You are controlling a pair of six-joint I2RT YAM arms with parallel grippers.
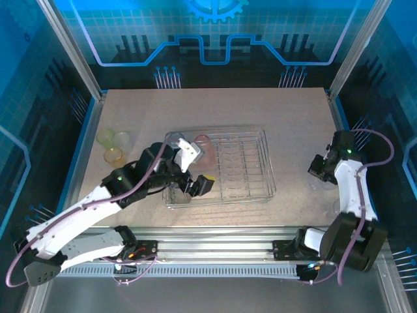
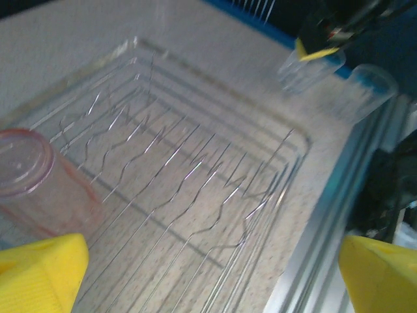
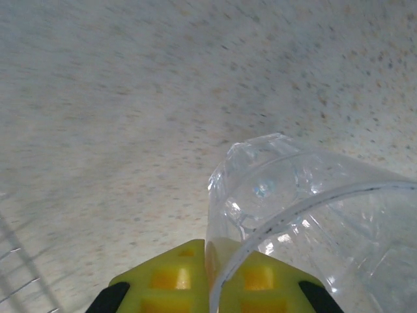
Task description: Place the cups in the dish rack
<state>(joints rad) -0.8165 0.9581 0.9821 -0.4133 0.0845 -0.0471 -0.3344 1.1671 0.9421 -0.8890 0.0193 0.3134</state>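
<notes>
Yellow pads of the right pincer sit closest, pressed together on the wall of a clear cup, apparently one pad inside the rim and one outside. That rim pinch suits a thin tumbler: it leaves the body free and lets the cup be carried and turned over the wires. The cup is at about 3 o'clock from the dish rack, well apart from it, on or just above the bare counter; I cannot tell which. A second clear cup stands just beside it, toward the near edge.

The left pincer hangs over the rack's 8 o'clock corner with its jaws spread as wide as they go and nothing between them. Judging by that, it is between cups, or free to steady the rack.

Inside the rack, a pink cup lies tilted among the tines at about 11 o'clock, likely propped there so it drains. A pale cup sits at the rack's far-left corner; whether it is inside the wire is unclear.

Farthest off, at 9 to 10 o'clock from the rack, a cluster of yellowish cups waits on the counter, within the left arm's reach.
</notes>
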